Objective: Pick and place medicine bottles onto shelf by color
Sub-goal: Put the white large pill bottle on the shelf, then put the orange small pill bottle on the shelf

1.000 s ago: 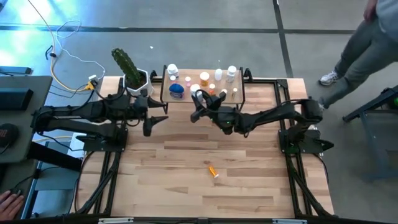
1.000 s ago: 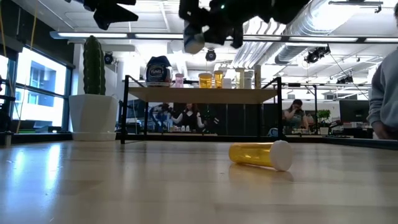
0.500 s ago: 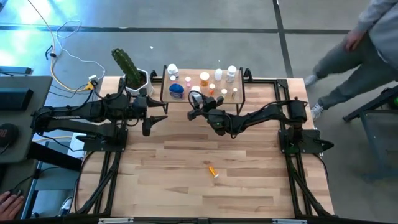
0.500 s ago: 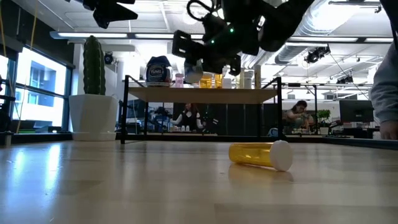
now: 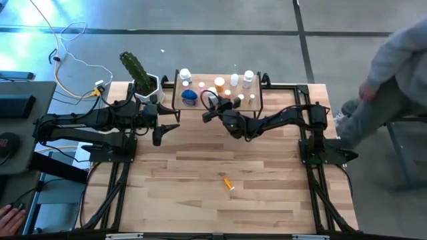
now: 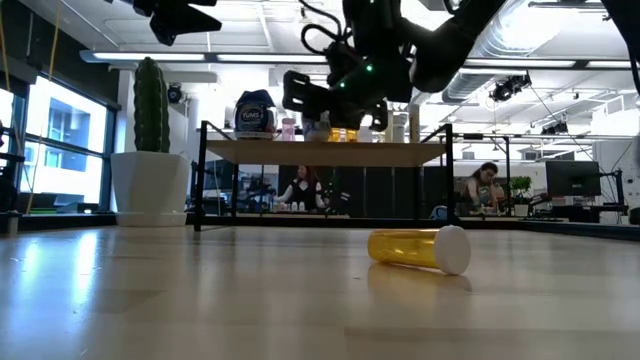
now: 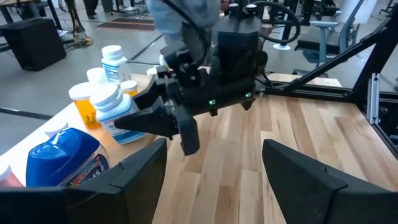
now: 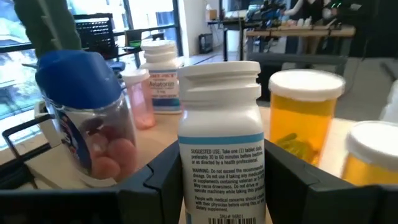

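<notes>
Right tool [image 5: 208,107] clamped on white labelled plastic bottle [image 8: 219,143], over light wood shelf [image 5: 193,107] among standing bottles. Left tool [image 5: 175,127] released, idle. Risks toppling orange vial [image 8: 303,112] if lowered crooked.

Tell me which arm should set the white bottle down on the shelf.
The right. The right gripper already holds the white bottle upright over the shelf, among the bottles there. The left gripper hangs open beside the shelf, empty.
</notes>
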`<state>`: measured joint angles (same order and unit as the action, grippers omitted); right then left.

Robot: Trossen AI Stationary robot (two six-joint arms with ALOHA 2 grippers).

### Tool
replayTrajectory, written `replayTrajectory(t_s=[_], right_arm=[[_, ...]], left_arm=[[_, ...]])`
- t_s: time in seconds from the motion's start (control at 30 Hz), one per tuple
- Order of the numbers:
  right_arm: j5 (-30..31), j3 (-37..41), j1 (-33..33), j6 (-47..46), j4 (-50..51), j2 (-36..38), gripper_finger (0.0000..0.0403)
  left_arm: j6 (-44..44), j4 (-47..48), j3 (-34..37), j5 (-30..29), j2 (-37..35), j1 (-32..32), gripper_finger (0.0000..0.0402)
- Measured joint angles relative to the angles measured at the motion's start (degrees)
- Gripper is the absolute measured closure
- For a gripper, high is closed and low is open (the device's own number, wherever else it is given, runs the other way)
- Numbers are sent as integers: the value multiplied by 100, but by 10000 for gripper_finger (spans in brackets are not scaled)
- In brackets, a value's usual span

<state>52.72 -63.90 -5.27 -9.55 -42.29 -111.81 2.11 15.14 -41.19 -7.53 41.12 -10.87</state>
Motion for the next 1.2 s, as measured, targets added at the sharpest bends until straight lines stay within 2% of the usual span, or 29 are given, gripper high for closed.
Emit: replayTrajectory(t_s=[0.17,0.4,0.8,1.0,1.2], right_arm=[[-345,-20,-155,-516,287,16,242],[-527,-22,-184,-515,338,22,234],[-514,-105,-169,-545,492,-1,162],[-428,-261,-62,-545,709,29,152],[53,-384,82,-222,789,80,151]], left_arm=[[-83,0,0,-4,0,0,149],[-83,0,0,-4,0,0,149],[-83,0,-2,-15,0,0,149],[-83,0,-3,-14,0,0,149],[-83,2,-4,-13,0,0,149]])
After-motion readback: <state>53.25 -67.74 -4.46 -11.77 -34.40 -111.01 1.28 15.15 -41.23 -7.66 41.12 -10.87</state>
